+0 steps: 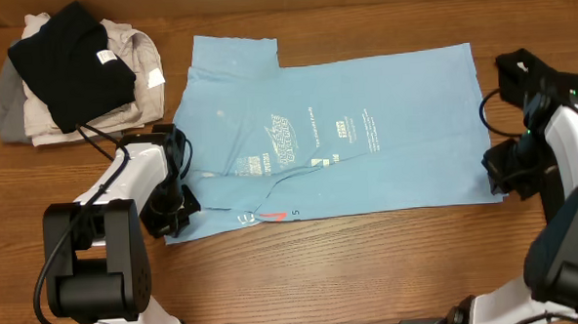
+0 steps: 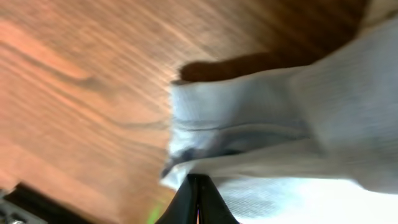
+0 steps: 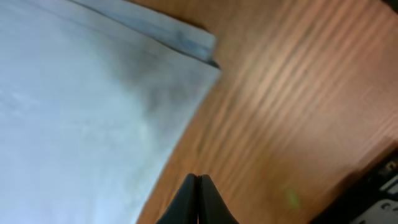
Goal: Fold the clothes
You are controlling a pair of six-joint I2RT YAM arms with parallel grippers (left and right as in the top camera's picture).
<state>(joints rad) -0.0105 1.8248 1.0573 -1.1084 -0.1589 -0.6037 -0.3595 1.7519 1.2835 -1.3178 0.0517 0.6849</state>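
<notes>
A large light blue T-shirt (image 1: 366, 139) lies spread on the wooden table, with white lettering (image 1: 293, 142) near its middle and a small red mark (image 1: 269, 216) at its near edge. My left gripper (image 1: 179, 208) is shut at the shirt's near-left corner. In the left wrist view its tips (image 2: 198, 178) meet right at the rumpled hem of the shirt (image 2: 280, 106), with no cloth seen between them. My right gripper (image 1: 495, 177) is shut by the near-right corner. Its tips (image 3: 198, 177) hover over bare wood just beside the shirt's edge (image 3: 81, 93). A black shirt (image 1: 70, 59) lies far left.
The black shirt tops a pile of beige and grey garments (image 1: 138, 61) at the far-left corner. Bare wooden tabletop (image 1: 372, 266) runs along the near side of the blue shirt. Cables trail from both arms.
</notes>
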